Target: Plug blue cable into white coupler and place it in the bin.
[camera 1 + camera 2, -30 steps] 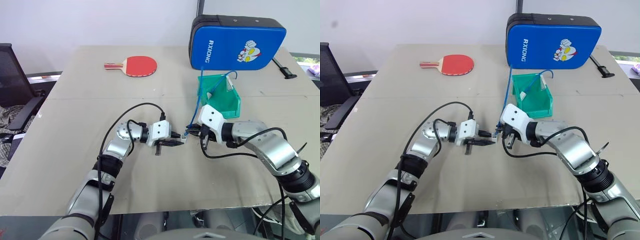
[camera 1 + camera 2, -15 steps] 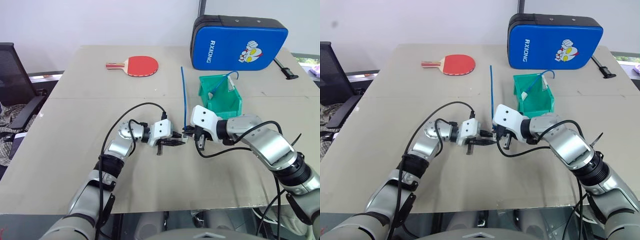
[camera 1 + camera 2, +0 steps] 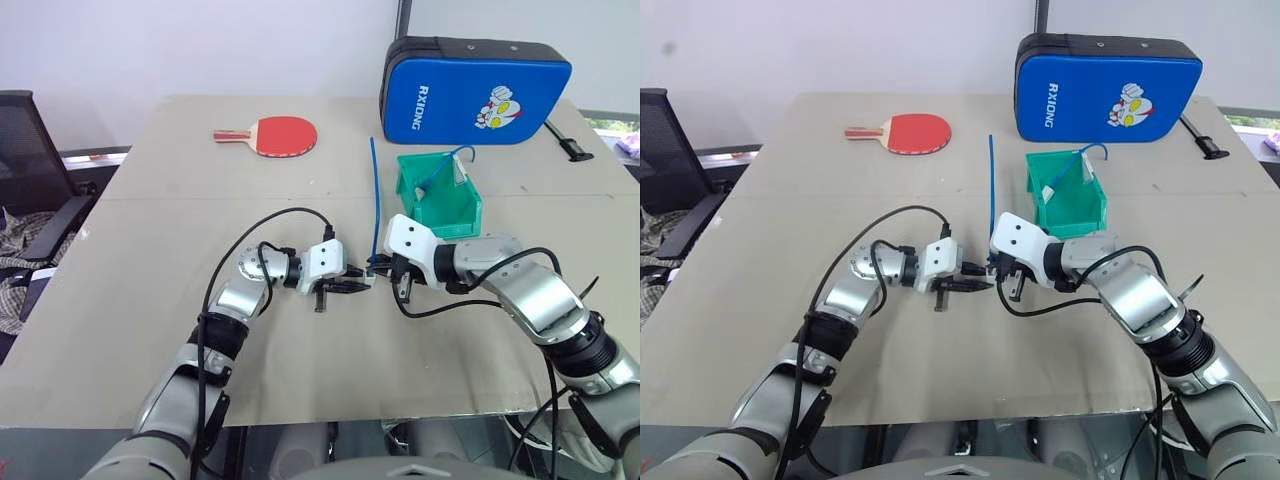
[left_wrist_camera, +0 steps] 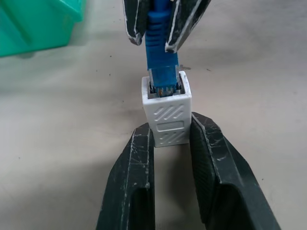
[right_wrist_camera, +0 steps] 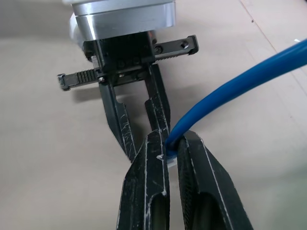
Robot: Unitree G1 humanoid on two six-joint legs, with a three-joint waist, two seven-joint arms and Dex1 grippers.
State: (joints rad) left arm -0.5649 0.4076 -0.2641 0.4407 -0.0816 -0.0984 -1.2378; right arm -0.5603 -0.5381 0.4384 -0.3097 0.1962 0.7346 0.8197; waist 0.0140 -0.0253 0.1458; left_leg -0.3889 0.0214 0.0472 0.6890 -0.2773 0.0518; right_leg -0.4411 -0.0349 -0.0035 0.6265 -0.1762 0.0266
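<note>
Above the beige tabletop (image 3: 150,230), the left gripper (image 4: 169,143) fingers flank the small white plastic coupler (image 4: 166,116); the right gripper (image 5: 168,151) fingers pinch the thin blue cable (image 5: 230,88), its plug seated in the coupler's socket; the green plastic bin (image 3: 440,200) sits just behind.

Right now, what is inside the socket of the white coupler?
The plug of the blue cable sits in the white coupler. Its front end is hidden inside, so whether it is fully seated cannot be seen. The left gripper flanks the coupler; the right gripper pinches the cable.
</note>
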